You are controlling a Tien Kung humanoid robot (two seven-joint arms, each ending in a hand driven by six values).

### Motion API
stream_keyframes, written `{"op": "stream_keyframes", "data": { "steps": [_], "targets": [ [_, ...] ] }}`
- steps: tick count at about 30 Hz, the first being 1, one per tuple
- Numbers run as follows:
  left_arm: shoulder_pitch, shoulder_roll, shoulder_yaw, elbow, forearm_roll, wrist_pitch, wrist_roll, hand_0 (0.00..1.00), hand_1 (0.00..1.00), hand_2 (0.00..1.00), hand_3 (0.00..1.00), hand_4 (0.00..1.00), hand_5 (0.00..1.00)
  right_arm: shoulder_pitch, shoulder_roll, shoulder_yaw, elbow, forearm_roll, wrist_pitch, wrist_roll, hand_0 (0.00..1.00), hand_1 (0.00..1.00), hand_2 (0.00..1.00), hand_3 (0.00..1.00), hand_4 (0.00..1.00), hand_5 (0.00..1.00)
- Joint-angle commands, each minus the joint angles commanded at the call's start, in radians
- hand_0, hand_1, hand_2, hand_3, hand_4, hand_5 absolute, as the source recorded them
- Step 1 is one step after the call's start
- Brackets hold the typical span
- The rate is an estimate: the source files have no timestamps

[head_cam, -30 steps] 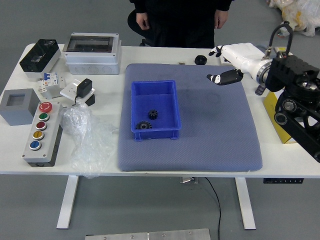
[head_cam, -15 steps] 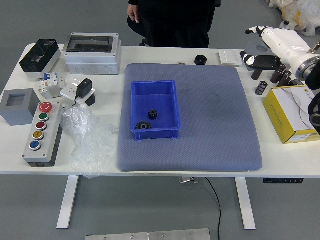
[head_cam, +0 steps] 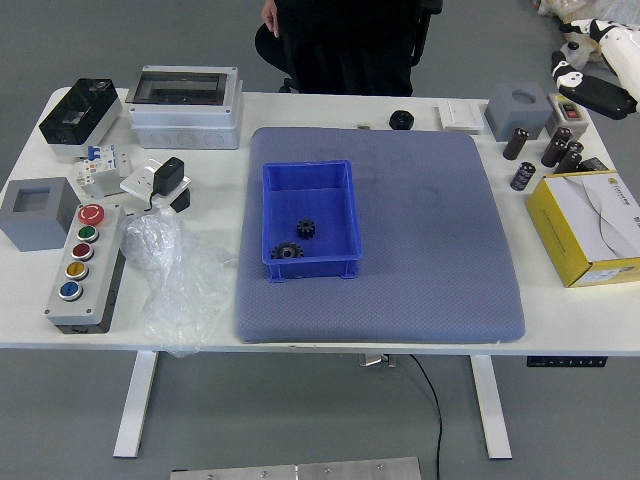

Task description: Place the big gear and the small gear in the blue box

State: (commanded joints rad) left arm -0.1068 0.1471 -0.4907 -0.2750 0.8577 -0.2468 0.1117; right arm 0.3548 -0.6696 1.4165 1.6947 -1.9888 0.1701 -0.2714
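While both gears lie inside the blue box (head_cam: 355, 235) near the middle of the frame, the robot's right hand (head_cam: 597, 62) is at the upper right, its fingers spread wide around nothing. The big gear (head_cam: 287, 251) sits in the box's lower left corner, and the small gear (head_cam: 306, 229) is just beside it, slightly higher and to the right. The box stands on the left part of a blue-grey mat (head_cam: 430, 250).

At the top of the frame a person in black (head_cam: 345, 45) stands beyond the table, one hand (head_cam: 270, 16) hanging down at the side, above the table's far edge. A black round part (head_cam: 401, 120) rests beyond the mat. Right of the mat are dark cylinders (head_cam: 522, 176) and a yellow box (head_cam: 583, 230). On the left, a clear plastic bag (head_cam: 180, 280) lies beside a push-button control box (head_cam: 88, 270).
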Motion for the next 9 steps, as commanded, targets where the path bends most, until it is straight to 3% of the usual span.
{"op": "stream_keyframes", "data": {
  "steps": [9],
  "targets": [
    [-0.005, 0.0, 0.005, 0.002, -0.005, 0.004, -0.002, 0.856, 0.823, 0.82, 0.767, 0.591, 0.372, -0.025, -0.049, 0.008, 0.006, -0.009, 0.002, 0.003, 0.995, 0.899, 0.922, 0.847, 0.435, 0.998]
  ]
}}
